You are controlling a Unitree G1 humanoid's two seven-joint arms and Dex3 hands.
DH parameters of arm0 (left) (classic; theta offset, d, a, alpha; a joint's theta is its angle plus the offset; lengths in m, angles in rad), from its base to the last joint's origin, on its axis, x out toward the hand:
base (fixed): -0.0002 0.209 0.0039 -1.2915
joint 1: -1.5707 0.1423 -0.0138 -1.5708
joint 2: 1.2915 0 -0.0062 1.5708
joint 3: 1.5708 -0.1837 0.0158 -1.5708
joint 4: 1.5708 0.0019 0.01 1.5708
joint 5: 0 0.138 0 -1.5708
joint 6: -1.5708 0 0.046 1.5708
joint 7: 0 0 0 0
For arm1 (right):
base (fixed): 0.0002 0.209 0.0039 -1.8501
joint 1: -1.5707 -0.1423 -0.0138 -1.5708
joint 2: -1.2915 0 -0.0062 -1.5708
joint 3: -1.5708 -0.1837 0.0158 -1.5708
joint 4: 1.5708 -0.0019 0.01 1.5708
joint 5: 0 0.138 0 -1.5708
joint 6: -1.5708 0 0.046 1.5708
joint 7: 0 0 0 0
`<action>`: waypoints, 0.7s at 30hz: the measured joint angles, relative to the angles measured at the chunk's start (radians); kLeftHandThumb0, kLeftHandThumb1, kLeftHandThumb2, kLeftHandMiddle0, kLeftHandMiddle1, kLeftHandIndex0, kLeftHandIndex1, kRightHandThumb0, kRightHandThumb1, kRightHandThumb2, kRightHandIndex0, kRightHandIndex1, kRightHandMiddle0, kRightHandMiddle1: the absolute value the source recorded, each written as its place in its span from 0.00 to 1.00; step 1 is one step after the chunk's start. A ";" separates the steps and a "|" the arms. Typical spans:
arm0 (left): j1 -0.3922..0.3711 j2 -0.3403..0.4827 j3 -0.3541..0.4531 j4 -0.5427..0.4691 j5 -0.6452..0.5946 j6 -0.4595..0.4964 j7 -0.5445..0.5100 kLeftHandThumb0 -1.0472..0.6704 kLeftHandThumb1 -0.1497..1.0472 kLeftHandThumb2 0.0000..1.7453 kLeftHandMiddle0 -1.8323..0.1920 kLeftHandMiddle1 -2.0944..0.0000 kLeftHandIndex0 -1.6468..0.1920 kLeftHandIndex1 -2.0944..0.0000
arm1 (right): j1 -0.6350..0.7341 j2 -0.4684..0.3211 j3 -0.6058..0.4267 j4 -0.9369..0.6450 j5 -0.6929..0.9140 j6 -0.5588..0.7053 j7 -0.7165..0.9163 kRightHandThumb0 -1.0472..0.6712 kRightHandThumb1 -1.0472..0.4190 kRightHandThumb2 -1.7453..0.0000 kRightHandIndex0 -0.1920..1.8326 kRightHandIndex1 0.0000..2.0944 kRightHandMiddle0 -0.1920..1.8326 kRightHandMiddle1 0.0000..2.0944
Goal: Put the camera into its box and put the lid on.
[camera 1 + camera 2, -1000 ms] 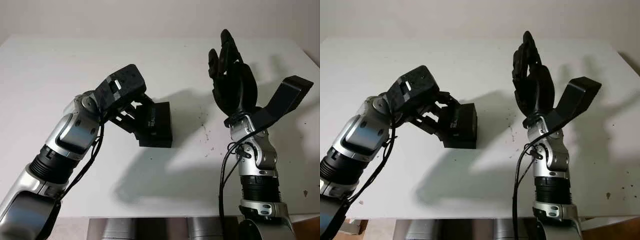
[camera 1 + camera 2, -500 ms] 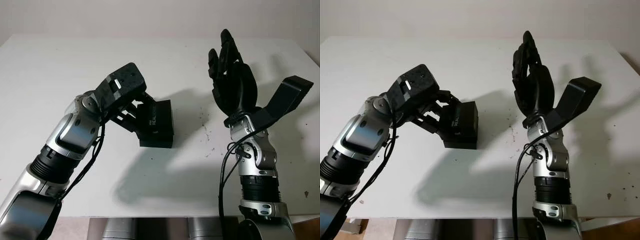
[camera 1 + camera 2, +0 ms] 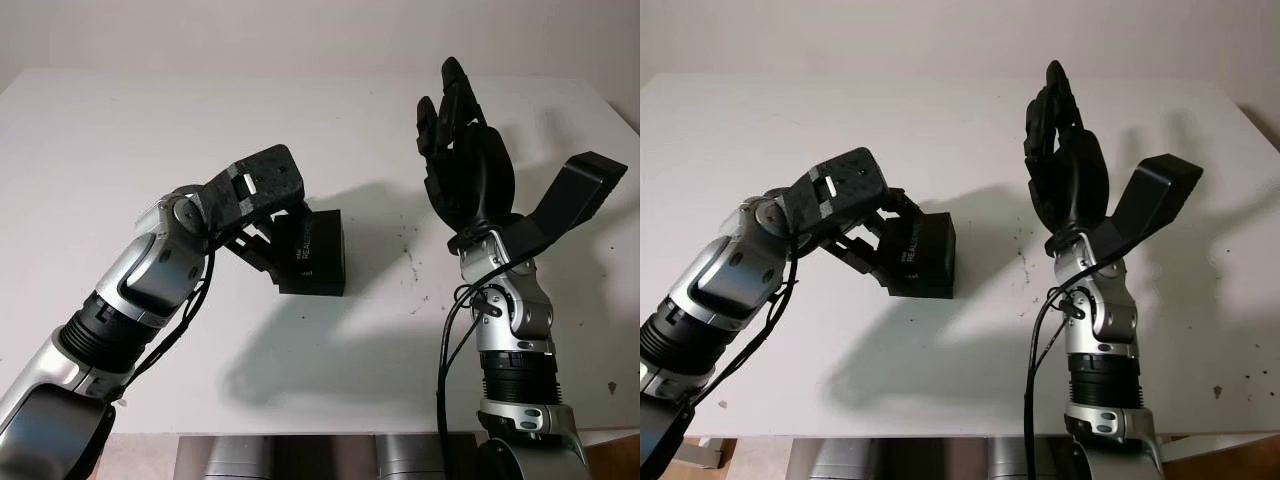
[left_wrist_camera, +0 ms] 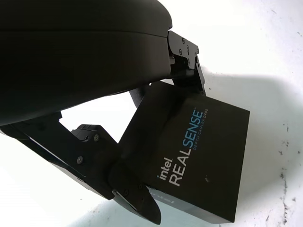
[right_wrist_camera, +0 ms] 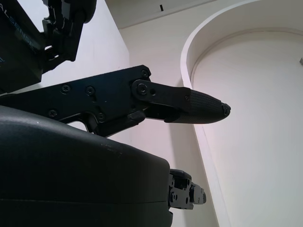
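- Box point(image 3: 315, 252): black, rectangular, closed-looking, printed "REALSENSE" on the top face; it sits on the white table point(image 3: 120, 140) a little left of centre, long axis running roughly away from the robot, towards the far edge.
- Left hand point(image 3: 268, 225): at the box's left side, fingers point(image 4: 135, 201) curled onto its near-left edge and top face. Judged gripping the box, though whether the box is lifted off the table cannot be told.
- Right hand point(image 3: 462, 150): raised upright above the table's right half, well apart from the box, open, holding nothing; parked.
- Key relation: the box lies directly against the left hand and off to the left of the right hand, so the left hand is the nearer by far. Any coming move of the box probably turns on this grip along its long left edge.
- Camera, separate lid: neither can be identified apart from the box; the lid appears already seated.
- View differences: the left wrist view gives the printed lettering and the finger contact on the box edge; the head views give the box's place on the table and the spacing of both arms.
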 measured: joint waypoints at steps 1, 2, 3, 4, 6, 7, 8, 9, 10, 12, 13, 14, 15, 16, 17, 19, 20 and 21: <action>0.000 0.000 -0.003 -0.001 0.003 0.001 0.000 0.48 0.89 0.03 0.70 0.23 0.77 0.25 | 0.000 0.001 0.000 0.000 0.000 0.000 0.000 0.21 0.00 0.70 0.04 0.03 0.06 0.03; 0.000 0.000 -0.007 -0.002 0.007 0.001 0.000 0.48 0.89 0.03 0.70 0.23 0.78 0.25 | 0.000 0.001 0.000 0.000 0.000 0.000 0.000 0.21 0.00 0.70 0.04 0.03 0.06 0.03; 0.000 0.000 -0.011 -0.003 0.009 0.001 0.000 0.48 0.89 0.03 0.71 0.22 0.78 0.24 | 0.000 0.002 -0.001 0.000 0.000 0.000 0.000 0.21 0.00 0.70 0.04 0.03 0.06 0.03; 0.000 0.000 -0.015 -0.003 0.011 0.001 -0.001 0.47 0.90 0.03 0.72 0.21 0.77 0.24 | 0.000 0.002 -0.001 0.000 0.000 0.000 0.000 0.21 0.00 0.70 0.04 0.03 0.06 0.03; 0.000 0.001 -0.018 -0.006 0.015 0.000 -0.003 0.47 0.90 0.03 0.72 0.20 0.77 0.23 | 0.000 0.004 -0.001 0.000 0.000 0.000 -0.001 0.21 0.00 0.70 0.04 0.03 0.06 0.03; 0.000 0.001 -0.021 -0.008 0.017 0.000 -0.004 0.47 0.90 0.03 0.72 0.20 0.76 0.23 | 0.000 0.004 -0.001 0.000 0.000 0.000 -0.001 0.21 0.00 0.70 0.04 0.03 0.06 0.03; 0.000 0.001 -0.024 -0.009 0.021 0.000 -0.006 0.47 0.90 0.03 0.72 0.20 0.76 0.23 | 0.000 0.005 -0.001 0.000 0.000 0.000 -0.001 0.21 0.00 0.70 0.04 0.03 0.06 0.03; 0.000 0.001 -0.029 -0.009 0.026 0.001 -0.009 0.47 0.90 0.03 0.72 0.20 0.76 0.23 | 0.000 0.005 -0.001 0.000 0.000 0.000 -0.001 0.21 0.00 0.70 0.04 0.03 0.06 0.03; 0.000 0.001 -0.036 -0.010 0.030 0.004 -0.011 0.46 0.90 0.03 0.73 0.20 0.76 0.23 | 0.000 0.005 -0.001 0.000 0.000 0.000 -0.001 0.21 0.00 0.70 0.04 0.03 0.06 0.03; 0.000 -0.001 -0.041 -0.013 0.034 0.012 -0.012 0.46 0.90 0.03 0.75 0.21 0.76 0.24 | 0.000 0.005 -0.001 0.000 0.000 0.000 -0.001 0.20 0.00 0.70 0.04 0.02 0.05 0.02; 0.000 -0.001 -0.042 -0.017 0.036 0.017 -0.012 0.46 0.90 0.03 0.75 0.21 0.76 0.25 | 0.000 0.005 -0.001 0.000 0.000 0.000 -0.001 0.21 0.00 0.70 0.04 0.02 0.05 0.02; -0.001 -0.002 -0.044 -0.020 0.039 0.021 -0.012 0.45 0.90 0.03 0.75 0.21 0.75 0.26 | 0.000 0.005 -0.001 0.000 0.000 0.000 -0.001 0.21 0.00 0.70 0.04 0.02 0.05 0.02; -0.001 -0.003 -0.046 -0.021 0.043 0.024 -0.012 0.45 0.90 0.03 0.76 0.20 0.75 0.27 | 0.000 0.005 -0.001 0.000 0.000 0.000 -0.001 0.21 0.00 0.70 0.04 0.02 0.05 0.02; -0.001 -0.006 -0.046 -0.021 0.046 0.025 -0.012 0.45 0.90 0.03 0.76 0.19 0.74 0.27 | 0.000 0.005 -0.001 0.000 0.000 0.000 -0.001 0.21 0.00 0.70 0.04 0.02 0.05 0.03; -0.001 -0.008 -0.046 -0.021 0.047 0.025 -0.012 0.45 0.90 0.03 0.76 0.19 0.74 0.27 | 0.000 0.005 -0.001 0.000 0.000 0.000 -0.001 0.21 0.00 0.70 0.04 0.02 0.05 0.02; -0.001 -0.010 -0.046 -0.021 0.048 0.025 -0.012 0.45 0.90 0.03 0.76 0.19 0.74 0.28 | 0.000 0.005 -0.001 0.000 0.000 0.000 -0.001 0.21 0.00 0.70 0.04 0.02 0.05 0.02; -0.001 -0.012 -0.046 -0.021 0.048 0.025 -0.012 0.46 0.90 0.03 0.77 0.19 0.74 0.28 | 0.000 0.005 -0.001 0.000 0.000 0.000 -0.001 0.20 0.00 0.70 0.04 0.03 0.05 0.03; -0.001 -0.015 -0.046 -0.021 0.049 0.025 -0.012 0.46 0.90 0.03 0.77 0.19 0.74 0.28 | 0.000 0.005 -0.001 0.000 0.000 0.000 -0.001 0.20 0.00 0.70 0.04 0.03 0.06 0.03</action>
